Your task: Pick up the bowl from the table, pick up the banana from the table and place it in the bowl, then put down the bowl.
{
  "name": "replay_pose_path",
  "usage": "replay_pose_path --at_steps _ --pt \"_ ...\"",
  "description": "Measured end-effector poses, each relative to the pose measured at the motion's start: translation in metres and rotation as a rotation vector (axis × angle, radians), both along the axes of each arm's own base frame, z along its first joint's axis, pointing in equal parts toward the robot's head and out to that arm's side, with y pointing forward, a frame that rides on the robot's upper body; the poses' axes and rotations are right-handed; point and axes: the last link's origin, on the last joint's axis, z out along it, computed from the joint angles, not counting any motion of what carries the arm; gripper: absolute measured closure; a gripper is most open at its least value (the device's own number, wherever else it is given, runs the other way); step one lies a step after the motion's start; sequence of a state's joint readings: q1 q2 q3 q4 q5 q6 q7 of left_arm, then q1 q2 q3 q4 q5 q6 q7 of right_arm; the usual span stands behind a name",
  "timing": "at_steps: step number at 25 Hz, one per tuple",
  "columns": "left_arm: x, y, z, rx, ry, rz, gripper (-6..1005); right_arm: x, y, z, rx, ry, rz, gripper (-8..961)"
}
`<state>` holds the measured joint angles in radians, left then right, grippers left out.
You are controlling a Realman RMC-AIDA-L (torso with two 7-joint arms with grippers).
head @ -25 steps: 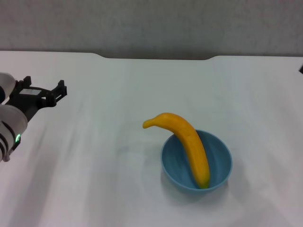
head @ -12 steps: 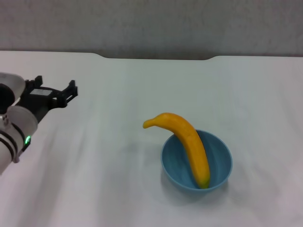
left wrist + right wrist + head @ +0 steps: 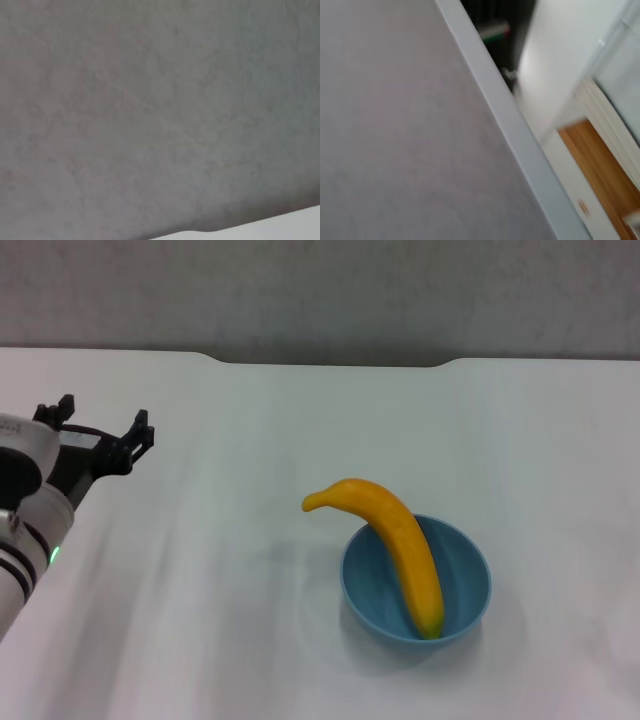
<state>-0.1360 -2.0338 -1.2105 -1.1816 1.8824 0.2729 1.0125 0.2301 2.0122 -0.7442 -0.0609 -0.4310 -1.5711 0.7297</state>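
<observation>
The bowl (image 3: 415,581) sits on the table (image 3: 230,540), right of centre and toward the near edge. The banana (image 3: 393,537) lies in it — dark tip down against the near inside wall, stem end jutting over the far-left rim. The left gripper (image 3: 100,430) hovers well apart at the table's left side — its fingers spread, holding nothing.

A plain grey wall (image 3: 320,295) rises behind the white tabletop.
</observation>
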Motion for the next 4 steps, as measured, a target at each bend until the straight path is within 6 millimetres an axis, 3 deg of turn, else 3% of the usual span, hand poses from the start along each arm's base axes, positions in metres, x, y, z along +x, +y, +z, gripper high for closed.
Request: replay_pose_path --at_steps 4 --pt "-0.002 -0.004 -0.001 0.031 0.046 -0.003 109 0.019 0.010 -0.010 -0.123 0.076 -0.103 46"
